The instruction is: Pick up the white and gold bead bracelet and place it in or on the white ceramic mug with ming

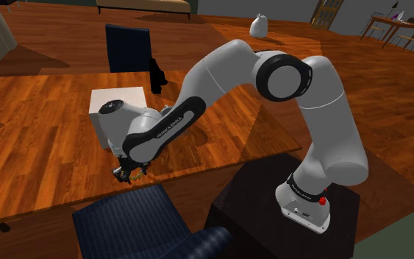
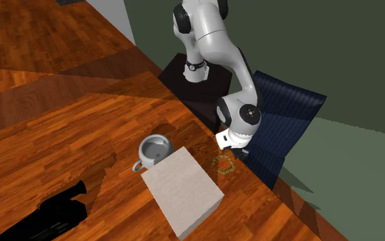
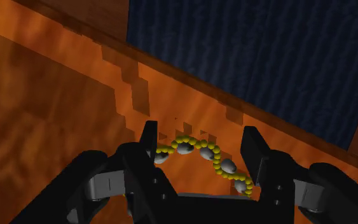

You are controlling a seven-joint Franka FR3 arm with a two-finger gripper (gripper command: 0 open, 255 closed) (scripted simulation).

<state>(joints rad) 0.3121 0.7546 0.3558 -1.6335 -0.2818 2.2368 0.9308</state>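
Note:
The bracelet point(image 3: 199, 153), gold beads with larger white ones, lies on the wooden table point(image 3: 50, 114) close to its edge. My black gripper point(image 3: 201, 156) is open and lowered over it, one finger on each side, and the bead arc spans the gap between them. In the second exterior view the bracelet point(image 2: 223, 164) lies just beside the gripper point(image 2: 237, 149). The pale mug point(image 2: 155, 148) stands upright on the table, a short way from the bracelet, next to a white box point(image 2: 184, 188). In the shoulder view the gripper point(image 1: 129, 175) is at the table's near edge.
The white box point(image 1: 117, 105) stands behind the arm's wrist. A dark blue chair point(image 1: 143, 224) sits right under the table edge by the gripper. A black object point(image 2: 61, 209) lies far along the table. A dark bottle-like thing point(image 1: 156, 73) stands behind the box.

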